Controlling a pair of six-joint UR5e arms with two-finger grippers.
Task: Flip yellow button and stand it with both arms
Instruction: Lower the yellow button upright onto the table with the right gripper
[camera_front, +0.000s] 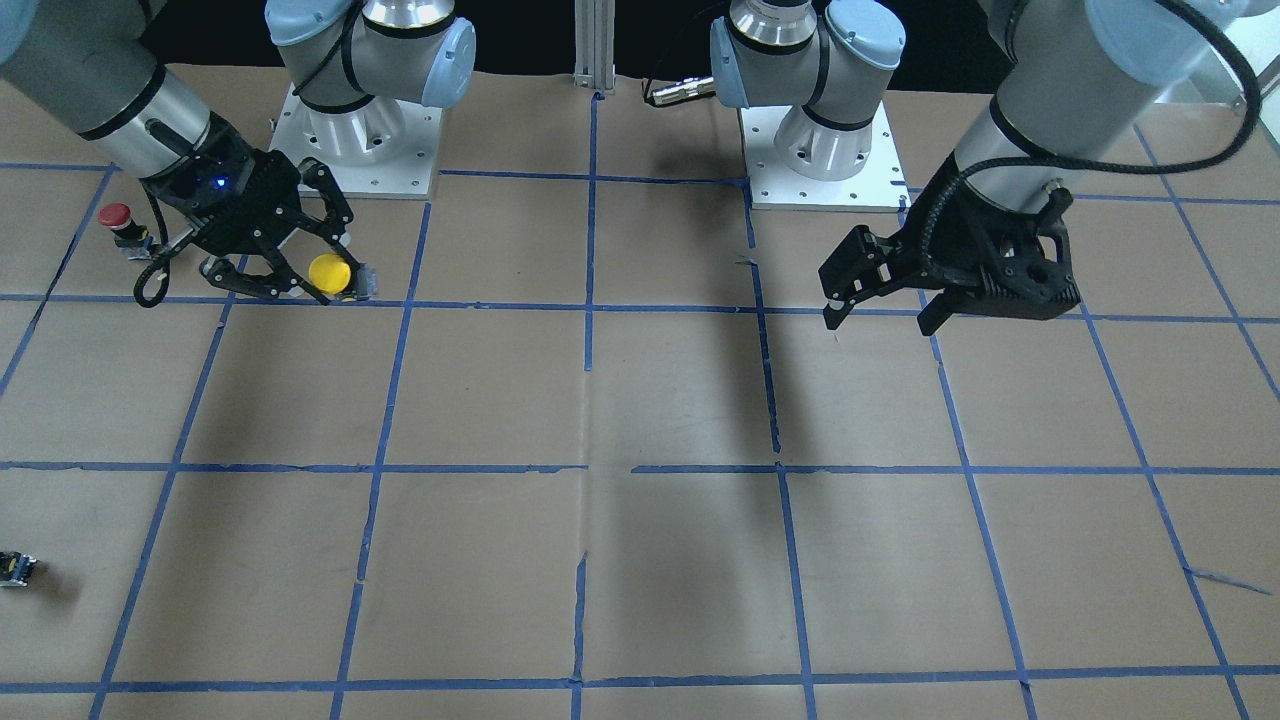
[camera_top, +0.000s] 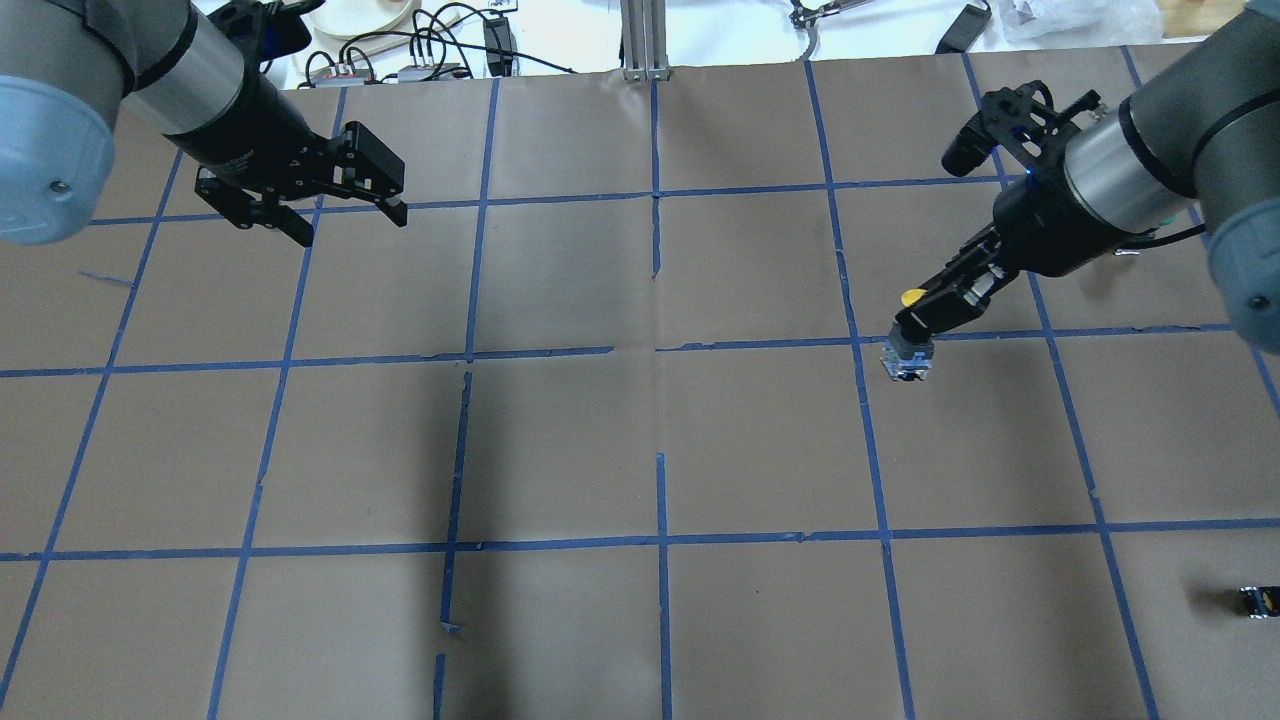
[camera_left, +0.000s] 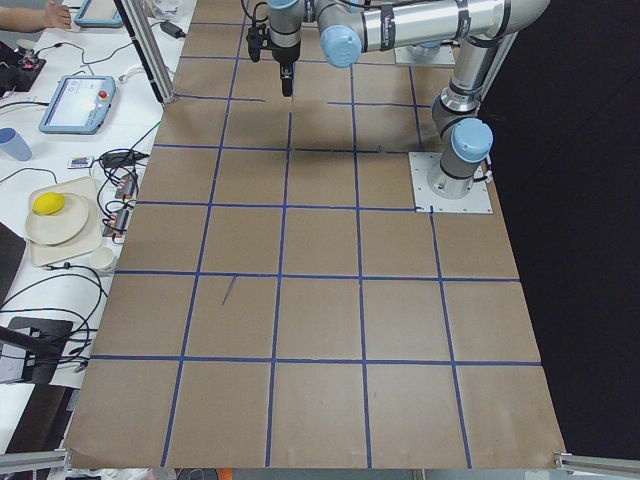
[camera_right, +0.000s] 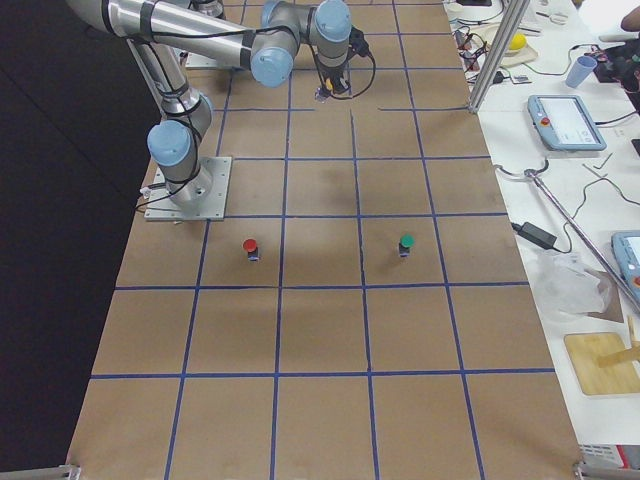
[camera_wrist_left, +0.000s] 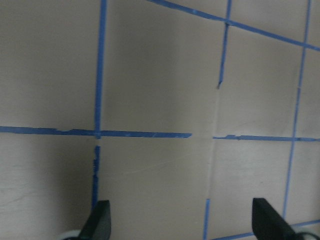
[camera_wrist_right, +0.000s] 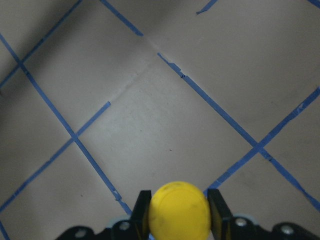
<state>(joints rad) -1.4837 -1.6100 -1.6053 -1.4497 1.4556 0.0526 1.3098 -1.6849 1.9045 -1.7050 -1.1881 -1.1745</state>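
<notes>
Yellow button (camera_front: 330, 272) is sitting clamped in R tool (camera_top: 915, 328) near red button (camera_front: 115, 215), block end sticking out, prob. for a handover. L tool (camera_top: 350, 225) is hanging well away from red button, fingers apart, empty.

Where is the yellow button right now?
Front-facing view, upper left: the yellow button is clamped in the right end effector, with the red button close by.

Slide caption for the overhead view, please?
Right gripper clamps the yellow button; left gripper hangs open and empty.
</notes>
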